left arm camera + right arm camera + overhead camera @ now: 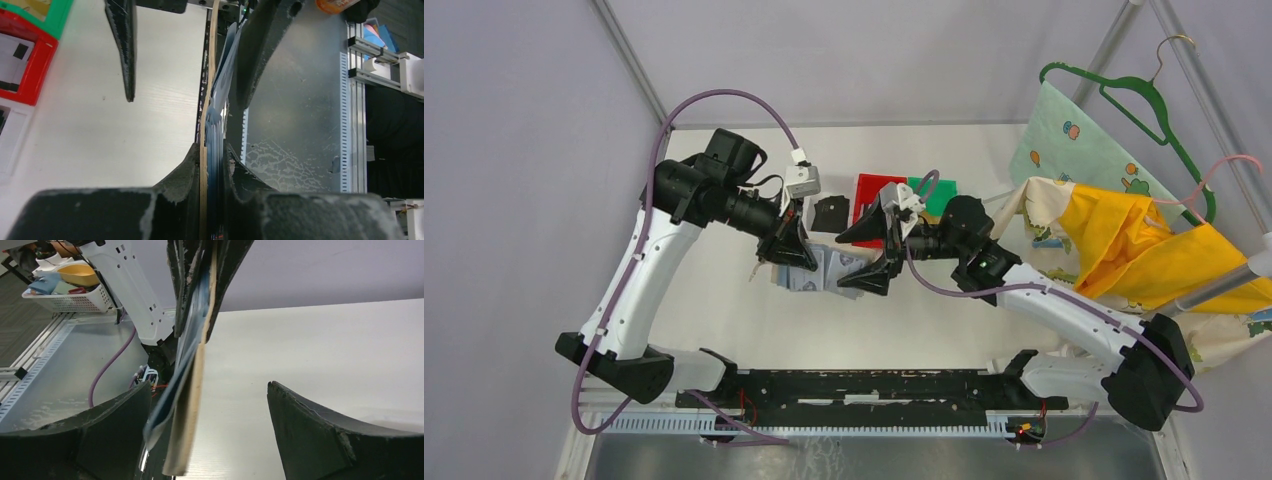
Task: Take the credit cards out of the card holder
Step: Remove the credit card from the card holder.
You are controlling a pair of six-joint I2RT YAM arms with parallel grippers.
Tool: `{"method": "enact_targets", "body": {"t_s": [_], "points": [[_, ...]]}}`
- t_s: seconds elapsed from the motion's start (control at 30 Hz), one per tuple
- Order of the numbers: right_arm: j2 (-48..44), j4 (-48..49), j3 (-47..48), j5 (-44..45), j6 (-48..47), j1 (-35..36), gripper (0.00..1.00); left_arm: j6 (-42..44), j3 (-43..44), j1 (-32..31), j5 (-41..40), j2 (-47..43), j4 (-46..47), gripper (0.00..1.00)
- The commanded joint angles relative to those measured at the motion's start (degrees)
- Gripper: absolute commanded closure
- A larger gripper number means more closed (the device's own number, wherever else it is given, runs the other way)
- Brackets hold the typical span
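The card holder (816, 270) is held on edge above the table between the two arms; its tan outer side and blue-grey inner side show. My left gripper (792, 255) is shut on it. In the left wrist view the gripper (214, 150) clamps the tan edge (203, 170) and the blue-grey layers. My right gripper (840, 263) is open and straddles the holder's free end. In the right wrist view the holder (192, 405) hangs between the open jaws of the gripper (209, 386), close to the left finger (115, 425). I cannot tell the credit cards apart from the thin blue-grey layers (170, 390).
A red bin (874, 192) and a green bin (940, 196) stand behind the grippers, with a black piece (829, 213) to their left. Yellow and patterned cloth (1124, 235) and a green hanger (1129, 95) are at the right. A metal rail (854, 425) runs along the near edge.
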Motion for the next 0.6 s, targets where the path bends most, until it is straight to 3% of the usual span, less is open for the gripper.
{"method": "enact_targets", "body": {"t_s": [0.0, 0.1, 0.17, 0.23, 0.37, 0.4, 0.57], "points": [[0.7, 6.3, 3.7, -9.1, 4.4, -2.9, 0.15, 0.8, 0.0, -1.0, 5.6, -1.3, 0.3, 0.9], [2.9, 10.6, 4.4, -11.3, 12.1, -3.3, 0.36, 0.9, 0.0, -0.9, 5.7, -1.4, 0.3, 0.88], [5.0, 14.5, 4.6, -12.8, 17.8, -3.3, 0.56, 0.6, 0.4, -0.9, 6.0, -1.0, 0.3, 0.86], [6.5, 19.5, 3.9, -14.0, 23.5, -3.3, 0.74, 0.3, 0.8, -0.9, 6.2, -0.6, 0.4, 0.81], [6.8, 27.2, 1.6, -14.4, 30.9, -3.3, 0.98, 0.5, 1.3, -0.9, 4.9, -0.6, 0.6, 0.67], [6.6, 29.1, 1.0, -14.1, 32.1, -3.3, 1.0, 0.1, 1.1, -0.9, 4.1, -0.7, 1.1, 0.61], [4.9, 35.5, -0.9, -9.9, 36.8, -3.5, 1.0, -7.0, -4.0, -0.9, -2.8, -2.7, 9.4, 0.51]]}}
